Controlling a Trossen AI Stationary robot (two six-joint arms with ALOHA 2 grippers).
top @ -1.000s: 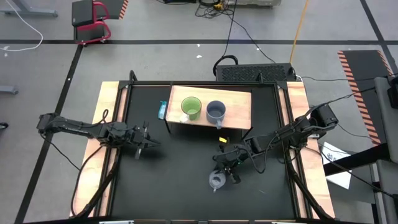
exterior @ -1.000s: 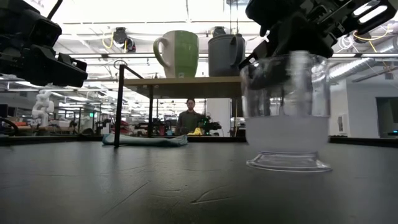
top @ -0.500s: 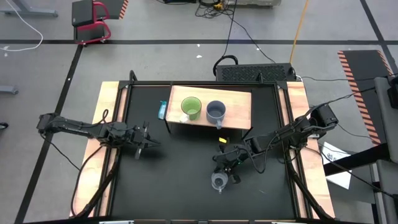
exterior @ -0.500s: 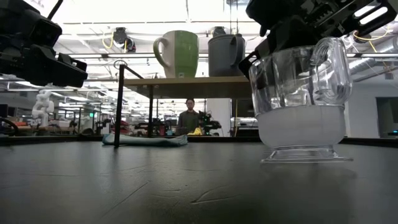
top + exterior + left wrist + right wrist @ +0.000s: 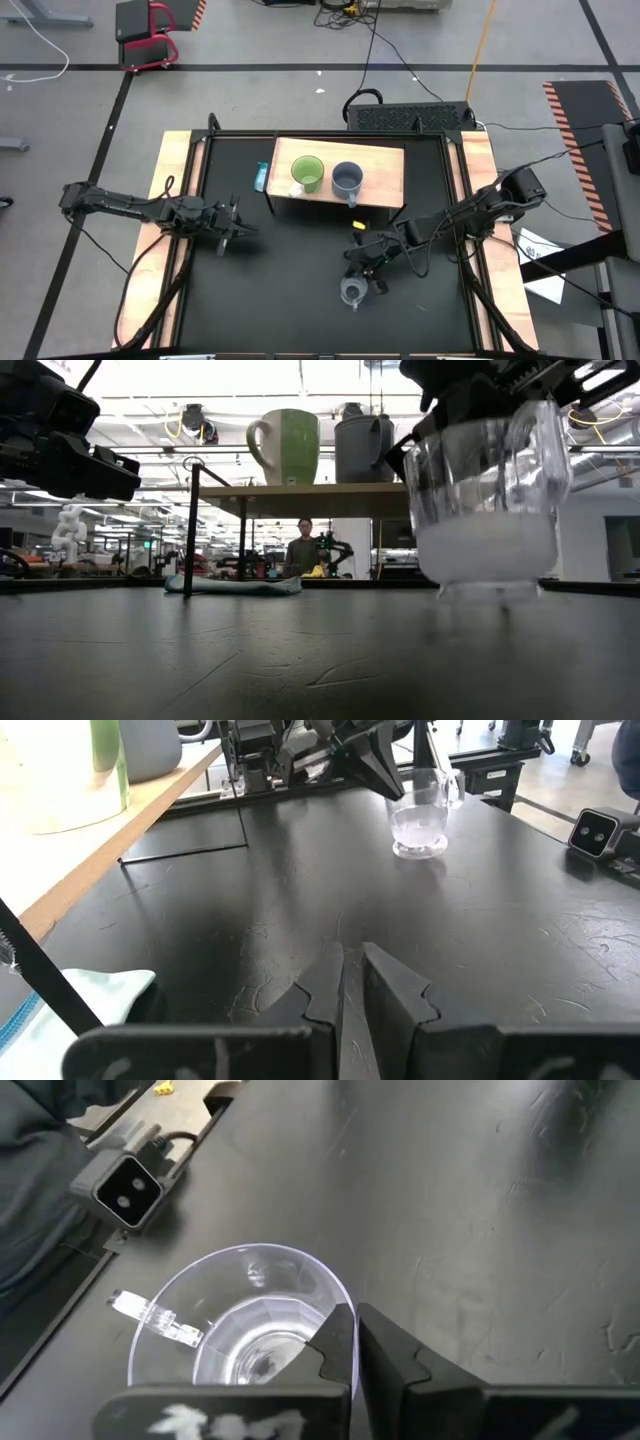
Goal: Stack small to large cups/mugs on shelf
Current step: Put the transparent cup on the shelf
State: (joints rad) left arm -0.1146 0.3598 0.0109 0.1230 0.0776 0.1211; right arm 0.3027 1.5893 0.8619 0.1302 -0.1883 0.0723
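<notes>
Clear glass makes the small cup with a handle (image 5: 350,292). From above it is held just above the black worktop (image 5: 280,290), near the front and right of the middle. The right end effector (image 5: 366,279) is clenched on the cup's rim. On the light tan wooden shelf with dark legs (image 5: 385,175), farther back, the big lime-green mug (image 5: 307,174) and the grey-blue mug (image 5: 346,180) stand side by side, very close together. A pale blue cloth (image 5: 261,177) lies just left of the shelf. The left end effector (image 5: 240,231) waits over the left side of the worktop, holding nothing.

From table height, the glass cup (image 5: 488,495) looks huge on the right, and its foot looks just off the worktop. Both mugs stand up on the shelf (image 5: 300,487). A person (image 5: 303,550) sits far behind.

The left wrist view shows its fingers (image 5: 325,992) almost together, with the glass cup (image 5: 424,812) far off.

The right wrist view shows one finger (image 5: 338,1342) inside the cup (image 5: 235,1325) and one outside, pinching the wall.
</notes>
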